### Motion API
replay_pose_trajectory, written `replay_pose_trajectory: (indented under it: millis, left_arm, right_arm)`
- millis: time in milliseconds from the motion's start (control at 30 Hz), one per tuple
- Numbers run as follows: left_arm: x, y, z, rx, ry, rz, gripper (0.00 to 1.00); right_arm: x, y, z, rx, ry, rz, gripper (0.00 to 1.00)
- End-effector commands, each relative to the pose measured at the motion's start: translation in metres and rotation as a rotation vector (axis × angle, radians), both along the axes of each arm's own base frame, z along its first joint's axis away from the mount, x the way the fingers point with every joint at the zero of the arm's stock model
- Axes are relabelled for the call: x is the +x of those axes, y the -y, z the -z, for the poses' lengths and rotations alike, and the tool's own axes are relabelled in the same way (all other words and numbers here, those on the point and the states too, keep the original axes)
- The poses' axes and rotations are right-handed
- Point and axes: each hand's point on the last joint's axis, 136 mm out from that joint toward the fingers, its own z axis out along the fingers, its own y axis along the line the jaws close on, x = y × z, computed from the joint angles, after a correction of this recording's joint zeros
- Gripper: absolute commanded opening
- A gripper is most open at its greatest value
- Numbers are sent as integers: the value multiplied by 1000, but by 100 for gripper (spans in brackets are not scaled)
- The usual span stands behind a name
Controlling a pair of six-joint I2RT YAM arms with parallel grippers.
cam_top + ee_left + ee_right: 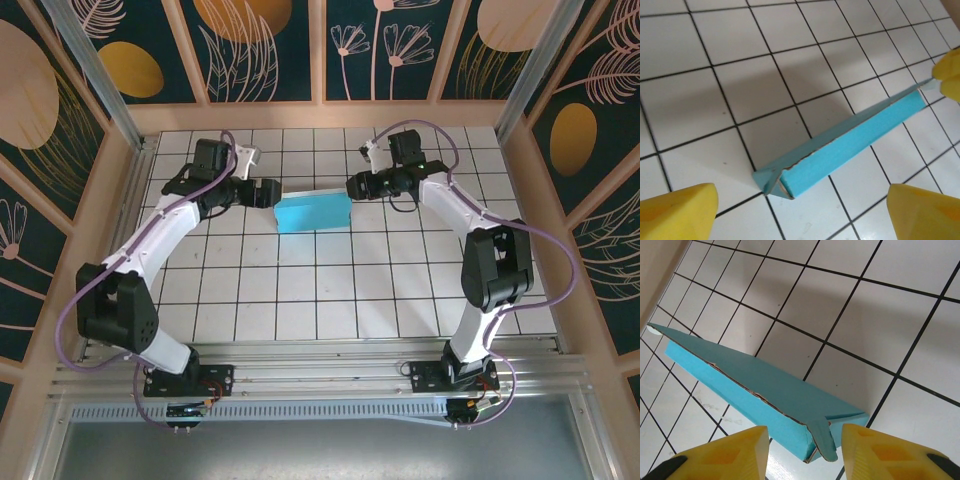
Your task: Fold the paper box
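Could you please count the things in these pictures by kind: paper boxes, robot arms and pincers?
Paper box: 1
Robot arms (left arm, right arm): 2
Pincers (left pincer, right pincer): 2
Total: 5

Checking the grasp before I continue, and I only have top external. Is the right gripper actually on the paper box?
Observer: In the right wrist view, the right gripper straddles one end of the paper box. I can't tell whether the pads touch it.
Operator: Left side?
Observer: The left gripper is open, with clear tile between each of its fingers and the box's other end.
Operator: Is the box closed up?
Observer: Not neatly. The long seam shows a raw card edge, and the end flap sticks out.
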Motion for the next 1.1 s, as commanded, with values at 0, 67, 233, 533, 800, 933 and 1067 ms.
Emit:
replay_pose_trajectory:
  millis: [0, 67, 233, 533, 800, 933, 1067]
  left_arm:
    - [-4, 10, 12, -5, -18, 60, 86]
    - [-5, 11, 19, 13, -30, 75, 85]
    - [-8, 17, 41, 96, -73, 106, 83]
    - [2, 14, 48, 158, -65, 56, 68]
    - [14, 3, 32, 209, -4, -7, 60]
    - [17, 6, 37, 212, -34, 4, 57]
    - [19, 7, 34, 202, -26, -1, 50]
  right_arm:
    - [-3, -2, 0, -5, 0, -23, 42]
    - [-3, -3, 2, -6, -1, -25, 39]
    - [-3, -4, 8, -7, -15, -34, 35]
    - [-5, -3, 12, -15, -25, -34, 27]
    - [-5, -4, 13, -22, -21, -34, 19]
    - [-4, -3, 12, -26, -13, -28, 18]
    - [-3, -3, 11, -25, -16, -24, 17]
